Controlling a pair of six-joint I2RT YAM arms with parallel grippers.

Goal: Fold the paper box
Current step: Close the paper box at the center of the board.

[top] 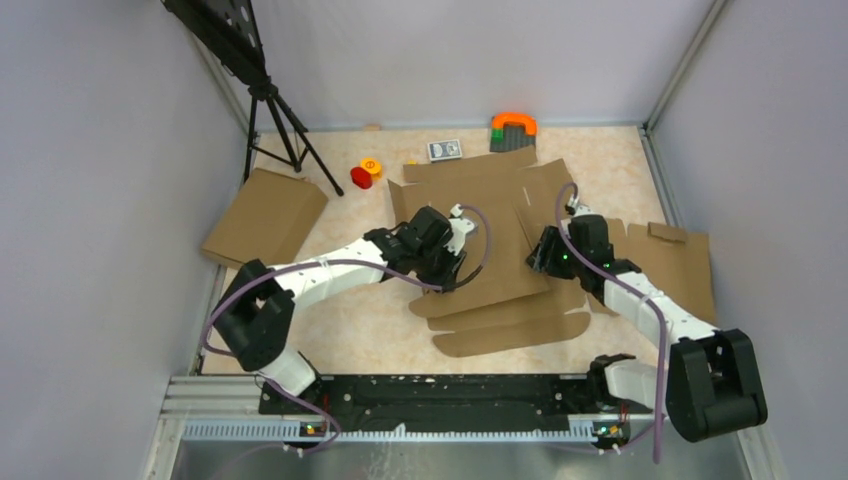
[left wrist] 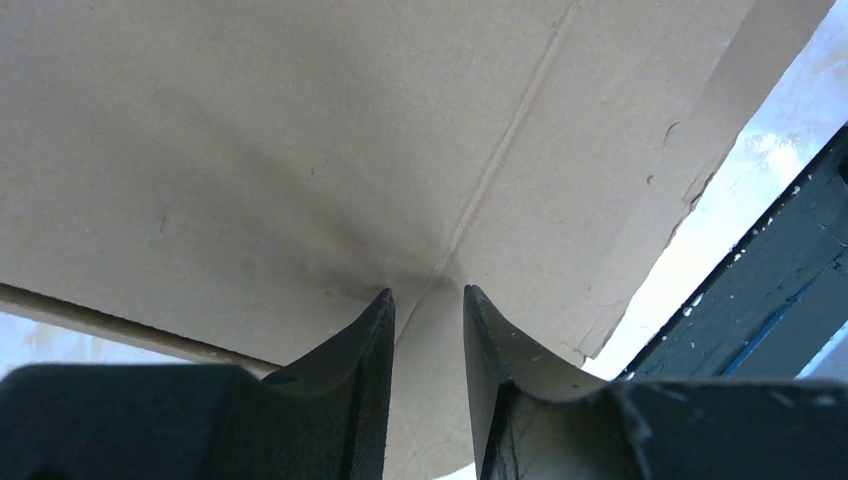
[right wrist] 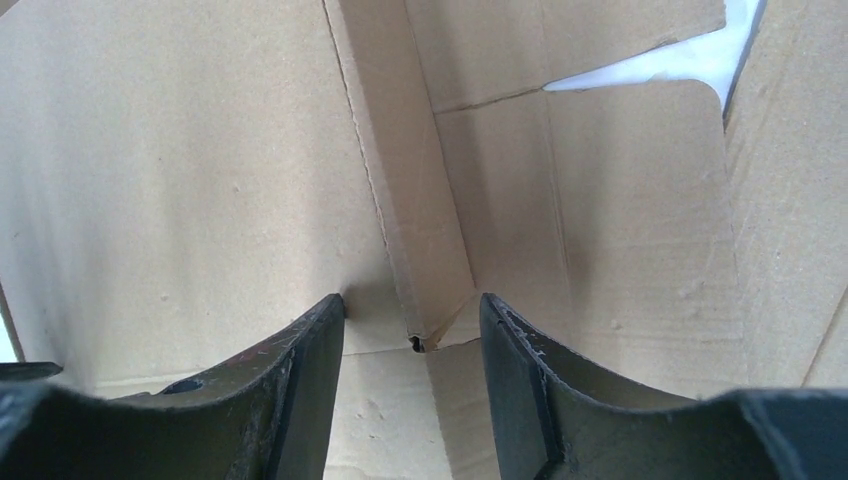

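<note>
On beige table [top: 380,335], creased corrugated paper box [top: 500,195]

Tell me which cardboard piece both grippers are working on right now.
The large die-cut paper box mid-table, with flaps and slits. The left gripper and right gripper both face it. The plain slab lies apart at far left.

Robot lab cell: plain grey walls [top: 100,150] all round, tripod [top: 283,125] far left beyond left jaws, metal mounting rail [top: 440,428] at near edge.
</note>
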